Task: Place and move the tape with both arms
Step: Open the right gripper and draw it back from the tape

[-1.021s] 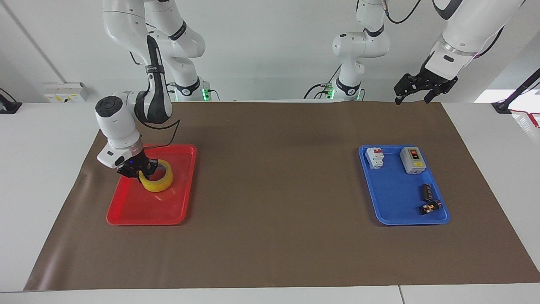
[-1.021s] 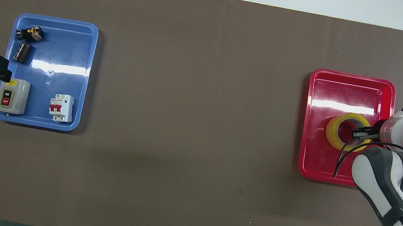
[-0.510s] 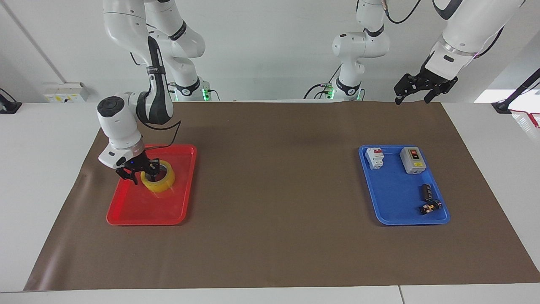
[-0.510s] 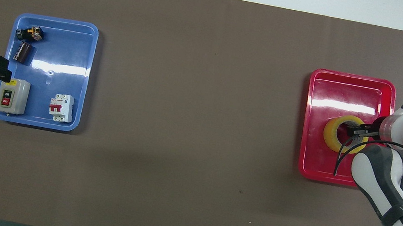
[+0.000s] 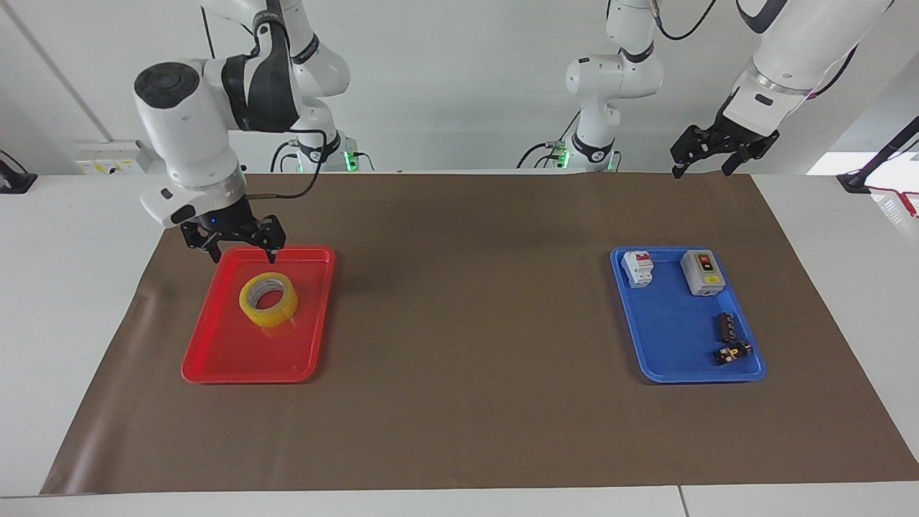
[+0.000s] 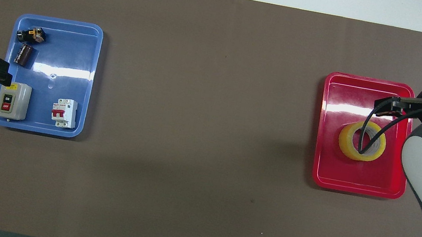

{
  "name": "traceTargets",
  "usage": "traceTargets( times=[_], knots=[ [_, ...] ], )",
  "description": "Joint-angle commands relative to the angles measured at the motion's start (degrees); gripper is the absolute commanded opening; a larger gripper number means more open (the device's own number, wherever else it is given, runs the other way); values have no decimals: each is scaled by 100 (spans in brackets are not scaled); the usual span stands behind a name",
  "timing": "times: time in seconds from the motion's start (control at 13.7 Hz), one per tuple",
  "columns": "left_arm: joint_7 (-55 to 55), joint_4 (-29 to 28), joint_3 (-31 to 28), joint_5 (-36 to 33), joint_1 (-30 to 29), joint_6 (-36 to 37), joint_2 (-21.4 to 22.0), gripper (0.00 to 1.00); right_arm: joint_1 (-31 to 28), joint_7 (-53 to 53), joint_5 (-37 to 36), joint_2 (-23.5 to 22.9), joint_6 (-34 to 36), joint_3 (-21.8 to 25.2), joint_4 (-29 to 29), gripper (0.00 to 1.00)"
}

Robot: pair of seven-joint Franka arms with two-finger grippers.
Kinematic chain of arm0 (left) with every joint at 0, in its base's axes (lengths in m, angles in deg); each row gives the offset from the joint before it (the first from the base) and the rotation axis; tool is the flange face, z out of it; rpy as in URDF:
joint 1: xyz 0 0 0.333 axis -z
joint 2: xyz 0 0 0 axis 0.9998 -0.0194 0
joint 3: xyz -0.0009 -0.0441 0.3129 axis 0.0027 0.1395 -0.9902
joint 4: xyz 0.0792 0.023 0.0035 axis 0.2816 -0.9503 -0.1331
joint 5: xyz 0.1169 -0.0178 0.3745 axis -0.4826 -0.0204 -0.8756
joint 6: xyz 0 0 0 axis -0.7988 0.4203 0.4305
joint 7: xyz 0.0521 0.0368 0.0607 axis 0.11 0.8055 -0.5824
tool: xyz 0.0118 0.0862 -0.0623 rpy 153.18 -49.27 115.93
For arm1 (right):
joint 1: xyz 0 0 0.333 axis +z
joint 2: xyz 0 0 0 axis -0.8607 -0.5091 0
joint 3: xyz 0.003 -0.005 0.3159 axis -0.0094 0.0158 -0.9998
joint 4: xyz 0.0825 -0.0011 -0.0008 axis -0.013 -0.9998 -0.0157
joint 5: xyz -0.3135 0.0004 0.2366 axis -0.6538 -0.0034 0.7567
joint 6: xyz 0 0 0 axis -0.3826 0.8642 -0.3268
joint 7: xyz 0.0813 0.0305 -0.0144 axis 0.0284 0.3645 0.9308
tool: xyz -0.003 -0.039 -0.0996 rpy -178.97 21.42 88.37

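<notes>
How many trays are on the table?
2: the red tray at the right arm's end, holding the tape, and the blue tray at the left arm's end. None look hidden.

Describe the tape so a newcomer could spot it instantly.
Find the red tray on the brown mat, at the right arm's end of the table. The tape lies flat in it, below the raised, open right claw. It is the only thing in that tray: a translucent yellow ring with a pale core.
</notes>
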Motion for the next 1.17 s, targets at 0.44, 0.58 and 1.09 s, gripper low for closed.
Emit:
traceTargets(
  times=[0.44, 0.58, 1.09],
  knots=[
    [64, -116, -43, 123, -1, -64, 126, 100, -180, -28, 130, 427, 2000, 69, 1196, 100],
    [64, -116, -43, 123, -9, -64, 126, 100, -110, -28, 261, 427, 2000, 43, 1187, 100],
    [64, -116, -43, 123, -9, -64, 126, 100, -110, -19, 297, 418, 2193, 7, 1239, 100]
  ],
)
